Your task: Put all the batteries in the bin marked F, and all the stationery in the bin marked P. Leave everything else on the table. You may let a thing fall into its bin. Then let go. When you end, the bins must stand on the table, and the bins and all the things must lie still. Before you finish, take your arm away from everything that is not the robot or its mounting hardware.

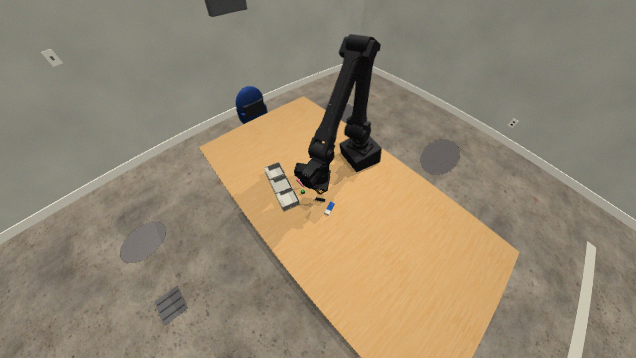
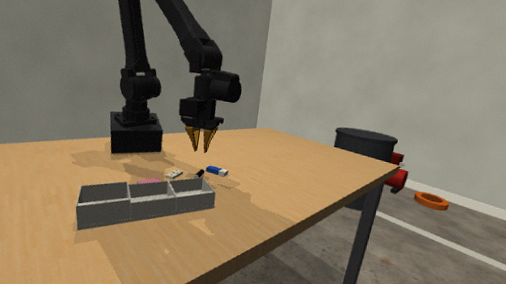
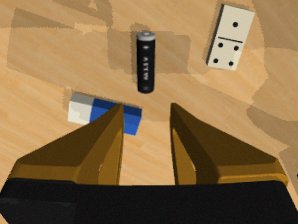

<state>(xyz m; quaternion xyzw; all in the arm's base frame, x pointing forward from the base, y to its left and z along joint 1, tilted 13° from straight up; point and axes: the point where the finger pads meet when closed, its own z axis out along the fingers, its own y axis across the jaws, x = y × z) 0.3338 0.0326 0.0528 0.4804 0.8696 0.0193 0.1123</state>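
My gripper (image 2: pixel 200 149) (image 3: pixel 146 112) is partly open and empty, pointing down above the table. A black battery (image 1: pixel 320 199) (image 2: pixel 200 174) (image 3: pixel 145 65) lies just ahead of the fingertips in the wrist view. A blue and white eraser (image 1: pixel 329 208) (image 2: pixel 216 171) (image 3: pixel 98 111) lies beside it, partly behind the left finger in that view. A pink block (image 1: pixel 300 182) (image 2: pixel 148 181) lies near the joined row of three grey bins (image 1: pixel 291 207) (image 2: pixel 103 218), partly hidden by it in the exterior view. The bins stand on the table; their letters are not readable.
A white domino (image 2: pixel 174 174) (image 3: pixel 231 37) lies near the battery. A small green die (image 1: pixel 303 192) lies between the bins and the battery. The arm's black base (image 1: pixel 360 154) (image 2: pixel 135 138) stands at the table's rear edge.
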